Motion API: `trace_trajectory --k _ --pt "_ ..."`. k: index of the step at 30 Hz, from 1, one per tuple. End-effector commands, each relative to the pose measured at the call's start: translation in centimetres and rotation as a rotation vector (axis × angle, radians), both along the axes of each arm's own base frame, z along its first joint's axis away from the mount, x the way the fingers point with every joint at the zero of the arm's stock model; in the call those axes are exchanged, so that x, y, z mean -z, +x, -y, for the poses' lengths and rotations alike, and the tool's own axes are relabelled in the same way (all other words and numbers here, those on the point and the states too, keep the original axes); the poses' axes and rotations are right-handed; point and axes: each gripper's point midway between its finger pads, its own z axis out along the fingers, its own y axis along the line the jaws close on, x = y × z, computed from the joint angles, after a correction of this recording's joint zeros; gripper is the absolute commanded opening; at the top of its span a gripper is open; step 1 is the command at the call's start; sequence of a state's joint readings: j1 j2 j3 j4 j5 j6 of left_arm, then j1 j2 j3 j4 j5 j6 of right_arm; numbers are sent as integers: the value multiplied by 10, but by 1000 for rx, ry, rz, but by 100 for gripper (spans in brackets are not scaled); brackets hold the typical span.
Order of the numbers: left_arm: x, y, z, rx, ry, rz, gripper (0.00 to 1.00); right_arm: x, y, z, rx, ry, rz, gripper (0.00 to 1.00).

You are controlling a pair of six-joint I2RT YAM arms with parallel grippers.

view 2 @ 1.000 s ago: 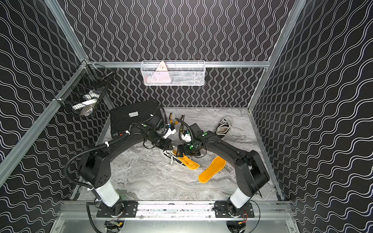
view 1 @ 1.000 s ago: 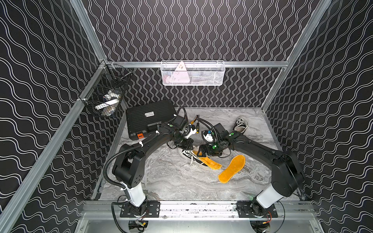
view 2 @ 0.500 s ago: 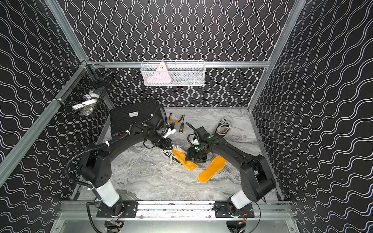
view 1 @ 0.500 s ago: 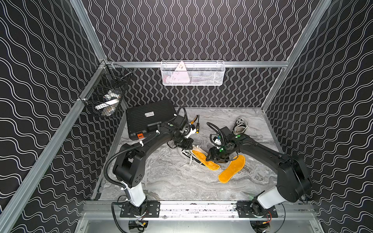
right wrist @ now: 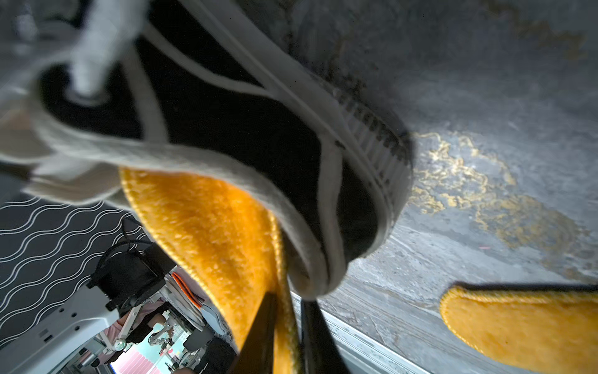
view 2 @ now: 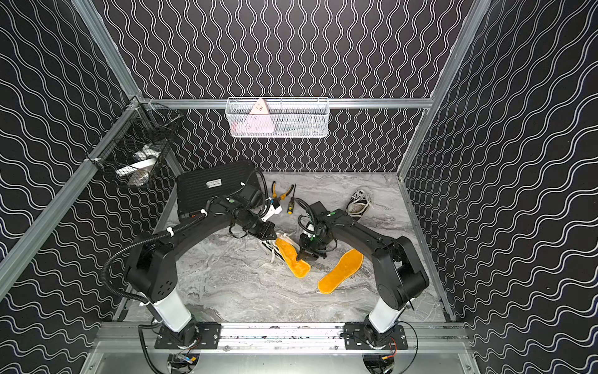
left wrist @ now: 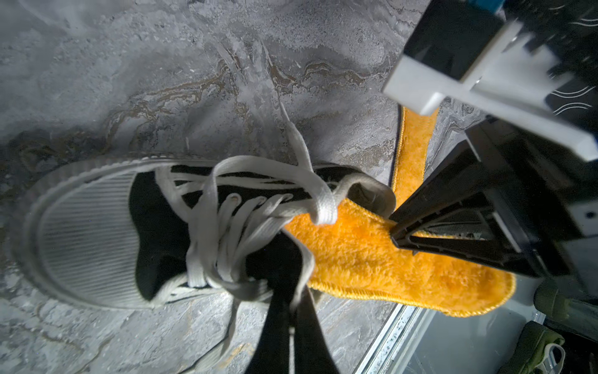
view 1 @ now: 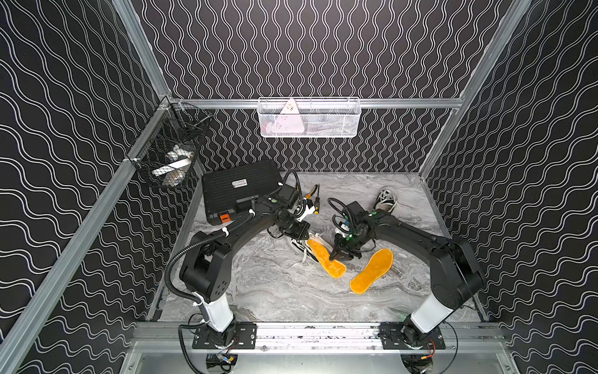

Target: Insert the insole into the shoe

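1. Orange plush insole (left wrist: 372, 259) is lying with its front end tucked under the laces (left wrist: 246, 200) into the mouth of the shoe (left wrist: 155, 226). Its heel end is sticking out past the right pincer (right wrist: 286, 301).
2. Right pincer's jaws are pinching the insole's stitched edge between them, with the shoe's heel collar just ahead of the tips.
3. Left pincer (left wrist: 283, 301) is standing closed, apparently clamping the shoe's collar fabric directly ahead of its tips, though the laces are hiding the contact.
4. Handling: the insole is looking light, soft and floppy, and it is curving where it is gripped. Pushing from the far end is likely to buckle it, so gripping near the shoe's mouth and feeding short lengths is looking wiser.
5. Plush is probably dragging on the lining, and the light canvas shoe is likely sliding unless pinned.
6. Spare insole (view 1: 372, 270) is lying apart, on the right pincer's outer side.
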State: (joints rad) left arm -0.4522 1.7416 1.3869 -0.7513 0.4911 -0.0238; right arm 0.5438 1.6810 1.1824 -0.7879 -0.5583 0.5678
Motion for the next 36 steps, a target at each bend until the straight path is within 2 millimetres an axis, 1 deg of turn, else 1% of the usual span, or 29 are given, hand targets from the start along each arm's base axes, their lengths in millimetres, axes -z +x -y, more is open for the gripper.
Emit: trace_trajectory --k 1,5,7,9,12,14,17,19,20,22,23,24,26,27,28,31,33,36 --pt "-12 -6 10 74 -61 27 0 -8 7 0 -1 -8 19 14" --pt "-10 -9 14 132 -52 35 0 -18 15 10 -86 -87 81 13" --pt "-5 -5 12 131 -32 34 0 -16 18 20 -133 -158 97 12" --pt "1 -3 11 127 -18 30 0 -14 19 25 -177 -187 113 12" --pt "5 -2 14 121 -33 31 0 -12 21 30 -221 -216 155 11" --pt "8 -2 15 115 -39 17 0 -12 23 37 -241 -262 193 11" --pt "5 -4 21 126 -80 -13 0 -9 24 47 -266 -318 242 10" --pt "2 -5 26 135 -112 -21 0 -4 25 43 -250 -289 270 10" --pt "1 -5 27 135 -117 -23 0 -2 25 39 -235 -266 266 11" --pt "3 -4 26 134 -105 -26 0 -3 24 36 -208 -252 232 20" --pt "4 -4 25 135 -94 -24 0 -5 24 36 -185 -247 222 28" --pt "4 -3 24 134 -87 -21 0 -7 24 36 -152 -246 214 38" --pt "7 -1 23 131 -73 -21 0 -13 24 36 -85 -221 190 52" --pt "7 0 23 127 -72 -22 0 -15 23 38 -42 -216 169 58" --pt "9 1 23 123 -69 -22 0 -16 22 40 -7 -208 146 61" --pt "11 7 22 96 -53 -9 0 -16 12 39 60 -164 47 63" --pt "15 13 18 61 -24 -2 0 -12 3 37 85 -145 -26 63" --pt "13 17 18 36 -17 1 0 -4 -8 34 114 -124 -104 63"
